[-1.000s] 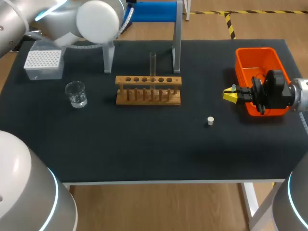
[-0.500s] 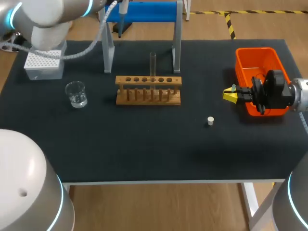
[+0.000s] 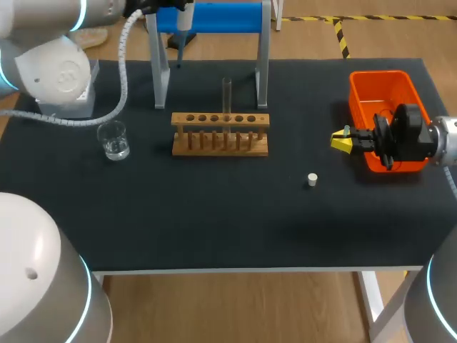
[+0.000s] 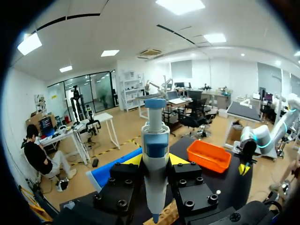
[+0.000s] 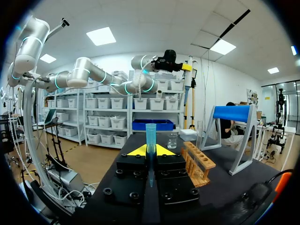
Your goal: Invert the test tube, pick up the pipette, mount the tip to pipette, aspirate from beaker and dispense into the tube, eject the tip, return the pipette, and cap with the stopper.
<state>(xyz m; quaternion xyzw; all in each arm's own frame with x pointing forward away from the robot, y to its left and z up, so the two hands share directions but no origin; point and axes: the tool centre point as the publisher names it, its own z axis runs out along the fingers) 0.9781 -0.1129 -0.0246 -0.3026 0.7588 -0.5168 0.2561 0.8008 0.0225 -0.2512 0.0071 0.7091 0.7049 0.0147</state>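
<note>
Two grippers, both busy. The left gripper (image 4: pixel 155 164) is clamped on the pipette (image 4: pixel 155 140), up behind the wooden rack (image 3: pixel 220 134) by the blue stand (image 3: pixel 214 18). Right of the rack, the right gripper (image 5: pixel 150 152) pinches a pipette tip (image 5: pixel 150 136), I think, just in front of the orange bin (image 3: pixel 378 89). The test tube (image 3: pixel 226 93) stands upright in the rack. The beaker (image 3: pixel 113 139) sits to the rack's left and the stopper (image 3: pixel 312 179) to its front right. Behind and left of the rack, the left arm (image 3: pixel 53 64) mostly blocks the tip box (image 3: pixel 86 111).

Orange bin (image 3: pixel 378 75) at table's (image 3: pixel 214 207) right edge; wooden rack (image 3: pixel 214 150) mid-table.
</note>
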